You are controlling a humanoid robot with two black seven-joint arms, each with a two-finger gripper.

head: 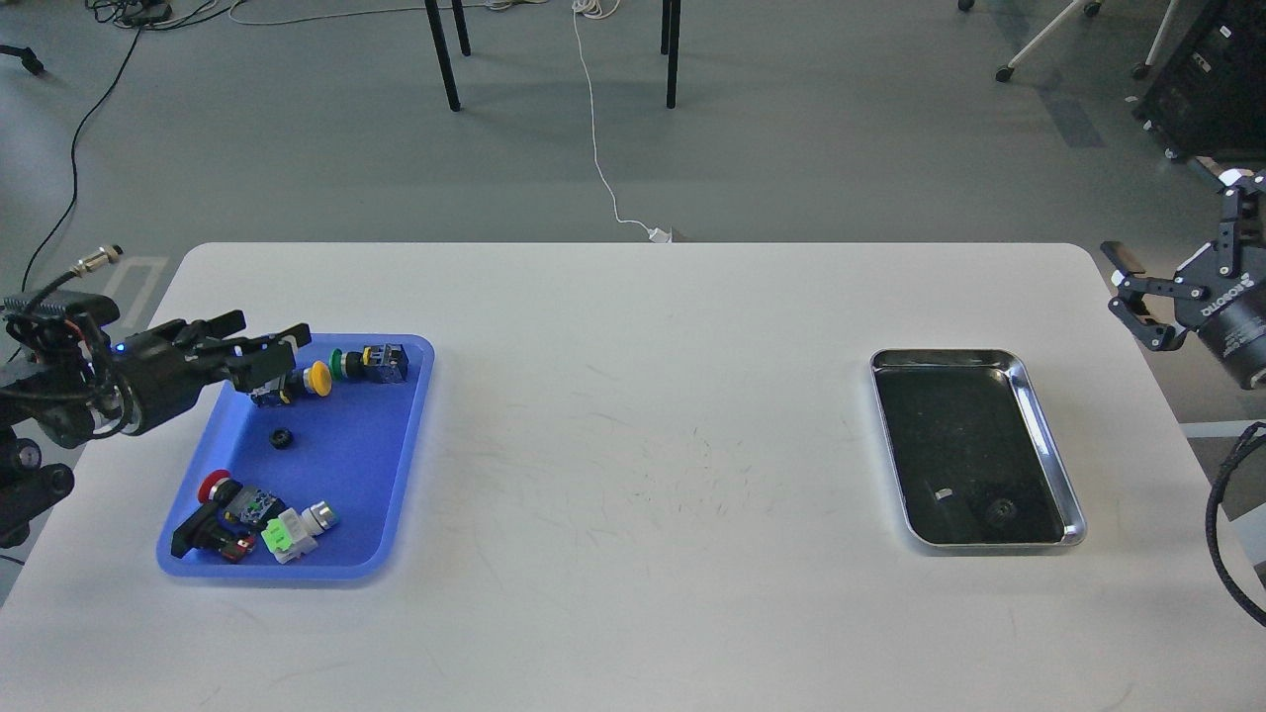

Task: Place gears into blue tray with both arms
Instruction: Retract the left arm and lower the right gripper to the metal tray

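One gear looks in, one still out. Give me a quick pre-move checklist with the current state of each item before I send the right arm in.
1. First gear lies in the blue tray, apart from the push-buttons: ok.
2. Second gear is delivered: ok; it sits in the near end of the steel tray.
3. Right gripper is open and empty: ok; it hangs off the table's right edge, away from the steel tray.
4. Left gripper is clear of the blue tray: not ok; it hovers over the far left corner.
5. Left gripper is empty: ok.
6. Path across the table between the trays is unobstructed: ok.
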